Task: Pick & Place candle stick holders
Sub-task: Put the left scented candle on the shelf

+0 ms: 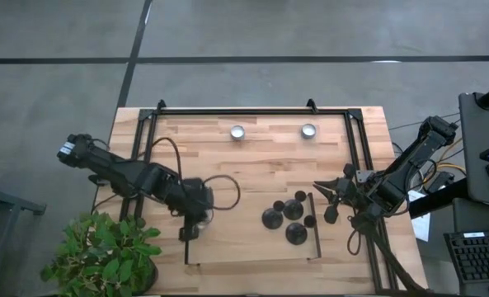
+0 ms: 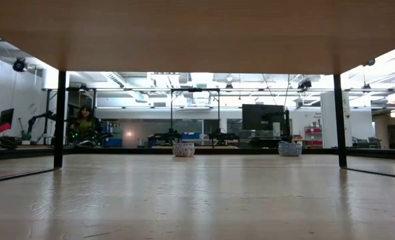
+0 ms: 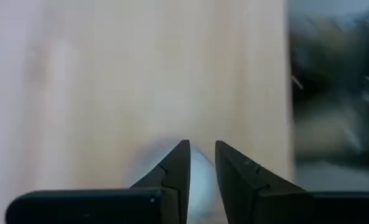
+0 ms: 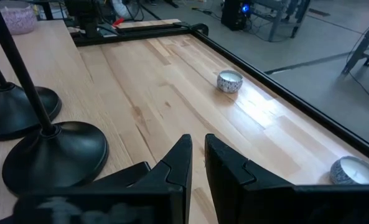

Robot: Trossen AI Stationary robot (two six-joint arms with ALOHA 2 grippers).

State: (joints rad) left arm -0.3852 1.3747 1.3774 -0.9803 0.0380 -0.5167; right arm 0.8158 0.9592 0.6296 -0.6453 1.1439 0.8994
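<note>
On the wooden table: everything below sits inside or beside a black frame [image 1: 252, 110] that edges the tabletop [image 1: 252, 165].
Candle stick holders: three black ones [image 1: 285, 219] clustered right of centre near the front edge, bases close together; two round bases [image 4: 53, 152] with thin stems show in the right wrist view.
Left gripper: [image 1: 188, 233] pointing down at the table near the front edge, well left of the holders; fingers [image 3: 175, 177] parted by a narrow gap, nothing between them, pale wood beneath.
Right gripper: [image 1: 331, 216] raised over the table just right of the holders; fingers [image 4: 178, 165] nearly together with a thin slit, holding nothing.
Tealights: two small silver tins [image 1: 237, 132] and [image 1: 308, 130] near the far edge, apart from each other.
Plant: green leaves [image 1: 104, 256] at the front left corner.
Writing: none readable on any item.
Room behind: a person [image 2: 84, 123] seated far off.
</note>
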